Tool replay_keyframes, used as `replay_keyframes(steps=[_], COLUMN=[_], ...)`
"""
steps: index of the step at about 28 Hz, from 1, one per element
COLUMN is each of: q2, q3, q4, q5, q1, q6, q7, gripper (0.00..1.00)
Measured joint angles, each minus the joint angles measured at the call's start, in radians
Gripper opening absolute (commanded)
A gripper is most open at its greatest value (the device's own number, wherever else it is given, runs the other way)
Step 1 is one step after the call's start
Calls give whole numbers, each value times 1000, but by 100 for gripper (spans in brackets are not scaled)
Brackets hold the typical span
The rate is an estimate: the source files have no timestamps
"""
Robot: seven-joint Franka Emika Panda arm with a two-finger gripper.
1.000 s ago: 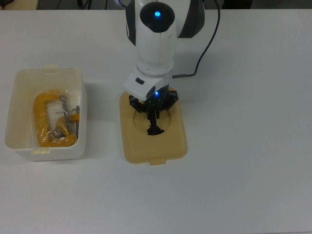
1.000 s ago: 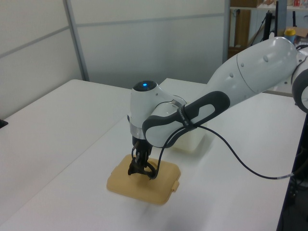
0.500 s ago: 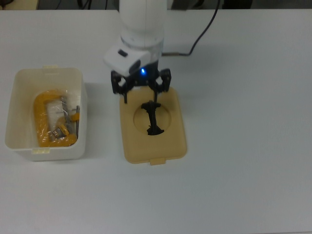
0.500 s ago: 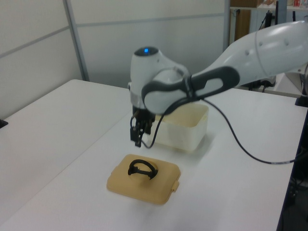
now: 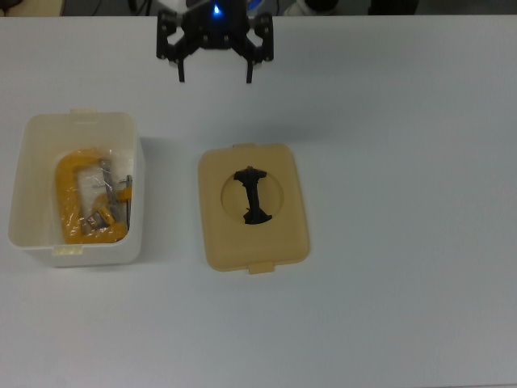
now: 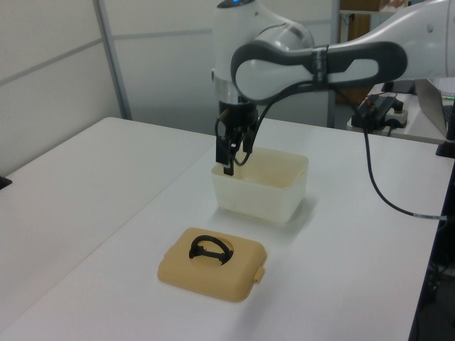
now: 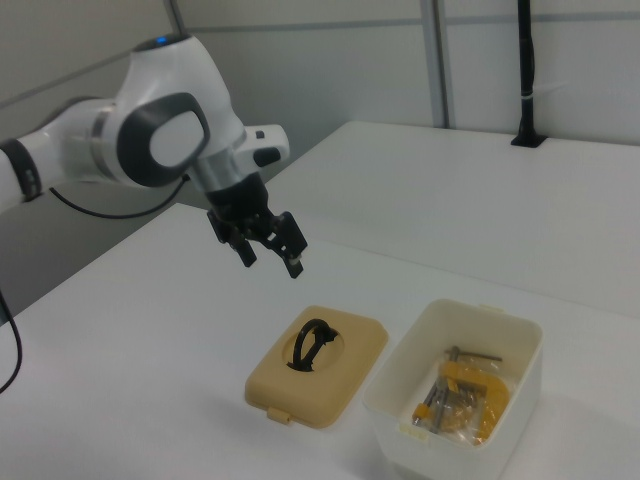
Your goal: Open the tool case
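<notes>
Heads up: your pincer [image 5: 214, 58] hangs released and empty, high over the surface [image 5: 404, 162]. The tool case [image 5: 77, 190] sits uncovered at the top view's left, its lid [image 5: 254, 208] lying flat beside it, below the pincer, long axis toward it.

Arm [image 5: 214, 6] mostly beyond top edge

A white table [image 5: 404, 242] carries 2 things set apart: the tan lid [image 5: 254, 207], lying flat with its black handle [image 5: 253, 196] up, and the open white case body [image 5: 75, 188] at the top view's left.
</notes>
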State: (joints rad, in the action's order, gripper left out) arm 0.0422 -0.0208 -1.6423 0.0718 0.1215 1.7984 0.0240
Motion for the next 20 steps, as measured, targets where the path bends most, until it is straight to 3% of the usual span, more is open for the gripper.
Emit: replay_keyframes(steps=[9, 20], q2=[-52, -51], q3=[-5, -20], q4=[51, 61], q5=[0, 0], q1=[0, 0], q6=[-154, -184], q7=[0, -65], gripper=[100, 100])
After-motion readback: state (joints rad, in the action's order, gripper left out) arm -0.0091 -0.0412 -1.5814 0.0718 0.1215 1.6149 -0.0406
